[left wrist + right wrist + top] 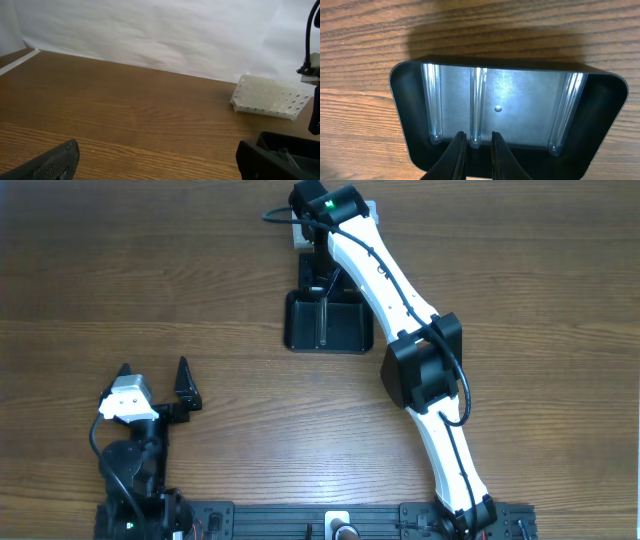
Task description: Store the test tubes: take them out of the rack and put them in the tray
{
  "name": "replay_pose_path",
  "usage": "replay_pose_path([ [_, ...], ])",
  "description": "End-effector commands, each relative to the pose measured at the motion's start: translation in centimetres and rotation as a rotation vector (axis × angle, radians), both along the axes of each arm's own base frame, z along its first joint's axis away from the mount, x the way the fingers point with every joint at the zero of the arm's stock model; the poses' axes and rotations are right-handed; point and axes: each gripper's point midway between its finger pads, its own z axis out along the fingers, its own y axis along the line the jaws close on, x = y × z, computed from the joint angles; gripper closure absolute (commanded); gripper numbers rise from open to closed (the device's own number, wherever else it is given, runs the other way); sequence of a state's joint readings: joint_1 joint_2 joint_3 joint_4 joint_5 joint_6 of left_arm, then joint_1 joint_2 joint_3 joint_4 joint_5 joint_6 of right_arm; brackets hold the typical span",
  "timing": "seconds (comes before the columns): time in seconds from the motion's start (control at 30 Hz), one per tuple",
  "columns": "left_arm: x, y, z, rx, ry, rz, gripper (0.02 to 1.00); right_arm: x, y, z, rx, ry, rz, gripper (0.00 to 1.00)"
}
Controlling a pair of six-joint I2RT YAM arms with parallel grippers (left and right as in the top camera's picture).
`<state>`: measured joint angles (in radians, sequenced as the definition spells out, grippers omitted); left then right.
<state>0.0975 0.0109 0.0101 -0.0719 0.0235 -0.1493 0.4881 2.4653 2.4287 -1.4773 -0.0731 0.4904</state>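
A black tray [600, 130] holds three clear test tubes lying side by side: one near a side wall [432, 102], one in the middle [477, 100] and one by the other wall [565, 112]. My right gripper [478, 145] hovers low over the tray, open only a little, its fingertips either side of the middle tube's end without pressing it. From above, the right gripper [322, 285] hangs over the tray [350, 330]'s far part. The white rack [270, 97] stands behind the tray with its holes bare. My left gripper [155, 385] rests open at the near left.
The right arm [420, 370] stretches diagonally from the bottom right across to the tray and covers most of the rack [298, 235]. Bare wooden tabletop [120, 270] spreads to the left and right of the tray. A white backdrop [150, 30] closes the far side.
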Motion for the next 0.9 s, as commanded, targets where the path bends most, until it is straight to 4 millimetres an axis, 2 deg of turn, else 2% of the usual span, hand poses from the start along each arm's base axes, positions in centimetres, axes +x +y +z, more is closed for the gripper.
replay_pose_path([
  [0.03,0.0,-0.3,-0.2,0.014,0.004,-0.015,0.023,0.5,-1.0,0.9,-0.037,-0.042,-0.01,0.989],
  [0.3,0.0,-0.3,-0.2,0.014,0.004,-0.015,0.023,0.8,-2.2,-0.1,-0.063,-0.032,-0.03,0.991],
  [0.53,0.0,-0.3,-0.2,0.014,0.004,-0.015,0.02,0.8,-2.6,-2.3,-0.072,-0.014,-0.036,0.989],
  [0.9,0.0,-0.3,-0.2,0.014,0.004,-0.015,0.02,1.0,-2.7,-4.2,-0.072,-0.014,-0.041,0.991],
])
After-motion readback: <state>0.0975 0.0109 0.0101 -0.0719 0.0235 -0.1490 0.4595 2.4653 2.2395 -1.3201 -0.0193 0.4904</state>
